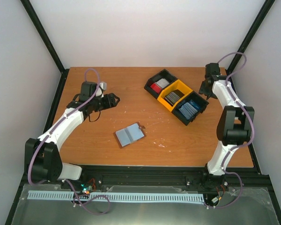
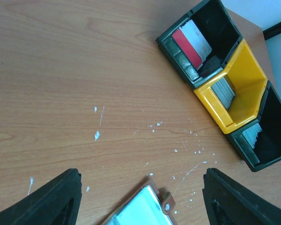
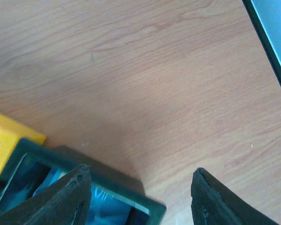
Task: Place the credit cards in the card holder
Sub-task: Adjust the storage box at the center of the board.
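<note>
Locate the card holder [image 1: 129, 135] on the table [image 1: 131, 89], about midway between the left and right edges and nearer the near edge than the far one. It lies open and flat, pale blue-grey inside facing up, with a brown border and a brown tab at one corner.

The left gripper [image 1: 113, 100] sits towards the left edge, well apart from the holder. Its fingers [image 2: 47, 201] are spread wide and hold nothing. In the left wrist view, the holder's tab corner shows between them on the table.

The right gripper [image 1: 207, 86] is near the right edge, just beside the tray [image 1: 183, 84]. Its fingers [image 3: 61, 197] are also apart and hold nothing.

The cards sit in the tray: blue [image 1: 189, 109], grey [image 1: 173, 97] and red/white [image 1: 158, 86].
</note>
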Controlling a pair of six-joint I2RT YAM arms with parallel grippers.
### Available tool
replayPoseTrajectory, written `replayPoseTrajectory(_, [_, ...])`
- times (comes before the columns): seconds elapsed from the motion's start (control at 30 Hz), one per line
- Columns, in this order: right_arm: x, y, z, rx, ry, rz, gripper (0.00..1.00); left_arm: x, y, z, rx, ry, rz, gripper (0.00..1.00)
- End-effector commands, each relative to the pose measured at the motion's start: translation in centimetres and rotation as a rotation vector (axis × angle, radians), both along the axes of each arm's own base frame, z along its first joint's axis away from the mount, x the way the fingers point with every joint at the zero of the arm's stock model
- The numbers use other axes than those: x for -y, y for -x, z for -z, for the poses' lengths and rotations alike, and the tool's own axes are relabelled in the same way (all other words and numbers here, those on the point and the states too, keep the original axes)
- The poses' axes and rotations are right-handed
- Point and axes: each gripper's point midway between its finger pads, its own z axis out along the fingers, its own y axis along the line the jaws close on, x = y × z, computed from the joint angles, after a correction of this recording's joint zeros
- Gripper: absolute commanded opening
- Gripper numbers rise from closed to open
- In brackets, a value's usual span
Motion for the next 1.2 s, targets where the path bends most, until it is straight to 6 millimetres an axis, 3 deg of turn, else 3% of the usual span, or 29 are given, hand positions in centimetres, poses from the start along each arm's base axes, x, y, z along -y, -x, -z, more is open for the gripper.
replayPoseTrajectory(0.0, [2.5, -1.3, 2.1, -0.061, 0.074, 0.069, 0.58, -0.4, -1.5, -2.1, 0.086, -0.049, 0.007, 0.72])
replayPoseTrajectory(0.1, [2.2, -2.6, 3.5, -0.086, 0.051, 0.017, 0.58, -0.3, -1.7, -2.1, 0.089, -0.056, 0.019, 0.73])
replayPoseTrajectory(0.3, [-0.8, -4.3, 6.7, -0.167, -0.067, -0.177, 0.55, 0.0, -2.1, -1.5, 0.062, -0.061, 0.037, 0.73])
replayPoseTrajectory(0.5, [-4.0, -3.1, 7.8, -0.199, -0.216, -0.301, 0.55, 0.1, -2.2, -0.7, 0.032, -0.058, 0.038, 0.73])
replayPoseTrajectory(0.63, [-5.6, -0.9, 8.1, -0.231, -0.299, -0.331, 0.54, 0.1, -2.2, -0.4, 0.021, -0.060, 0.038, 0.73])
replayPoseTrajectory(0.7, [-6.4, 0.3, 7.9, -0.231, -0.323, -0.344, 0.53, 0.1, -2.2, -0.4, 0.021, -0.060, 0.039, 0.73])
replayPoseTrajectory(0.8, [-5.9, 1.3, 6.3, -0.203, -0.265, -0.305, 0.53, 0.1, -2.2, -0.4, 0.019, -0.060, 0.037, 0.73])
replayPoseTrajectory(0.97, [-4.4, 2.0, 1.5, -0.124, -0.066, -0.191, 0.53, 0.1, -2.0, -0.4, 0.020, -0.048, 0.028, 0.73])
replayPoseTrajectory(1.07, [-5.9, 3.3, -0.5, -0.115, 0.009, -0.221, 0.53, 0.1, -1.8, -0.3, 0.026, -0.046, 0.026, 0.73])
replayPoseTrajectory(1.17, [-9.6, 5.0, -0.3, -0.146, -0.037, -0.347, 0.53, 0.1, -1.3, 0.2, 0.026, -0.041, 0.032, 0.73])
